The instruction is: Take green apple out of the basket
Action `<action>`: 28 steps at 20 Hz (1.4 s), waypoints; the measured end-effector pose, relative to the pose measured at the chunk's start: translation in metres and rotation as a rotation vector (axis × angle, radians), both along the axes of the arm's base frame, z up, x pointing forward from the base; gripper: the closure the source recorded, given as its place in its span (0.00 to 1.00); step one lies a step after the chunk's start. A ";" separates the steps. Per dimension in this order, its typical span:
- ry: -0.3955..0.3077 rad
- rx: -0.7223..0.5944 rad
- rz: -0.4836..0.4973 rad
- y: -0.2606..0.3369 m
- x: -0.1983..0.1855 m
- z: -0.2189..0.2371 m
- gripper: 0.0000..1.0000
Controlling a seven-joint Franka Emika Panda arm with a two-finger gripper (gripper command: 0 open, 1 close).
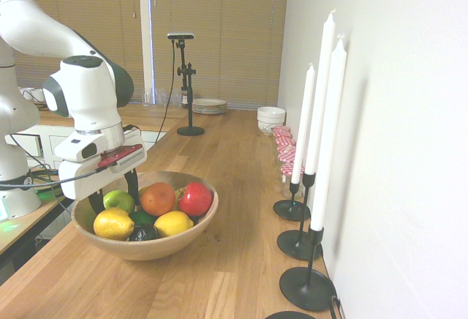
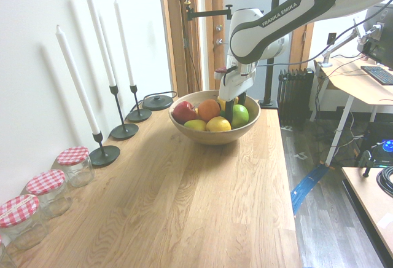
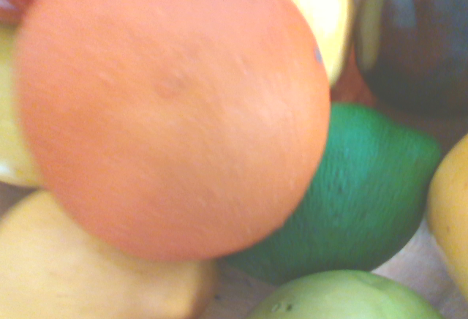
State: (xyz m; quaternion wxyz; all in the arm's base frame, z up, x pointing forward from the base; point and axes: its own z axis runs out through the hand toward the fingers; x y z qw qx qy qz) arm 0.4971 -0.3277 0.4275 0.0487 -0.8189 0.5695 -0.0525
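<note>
Pincer (image 1: 115,204) is pointing down into the basket (image 1: 139,251), with a finger on either side of the green apple (image 1: 118,200); whether either one touches the skin I cannot tell. The apple sits inside the bowl, near the wall on the robot's side, with the orange (image 1: 158,199) just beside it, the front lemon (image 1: 113,224) close by and the darker green fruit (image 3: 358,194) next to it. The step in hand, as I judge it, is lifting the apple. The grip wants to hold its widest part, squarely on both sides, since the glossy round skin could roll or slip out of a high pinch. Check that no neighbour is caught with it. Then lift straight up; the orange may roll into the gap. The smooth thick rim is close on the apple's outer side, so any sideways travel should wait until fruit and fingers are well above it. Bare wood on the countertop (image 2: 166,200) offers room to set down; the outer edge lies near the bowl, and the tall candles (image 1: 322,129) by the wall ask for a wide berth.
</note>
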 end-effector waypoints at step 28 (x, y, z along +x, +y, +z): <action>0.032 -0.111 0.347 0.348 0.105 -0.004 1.00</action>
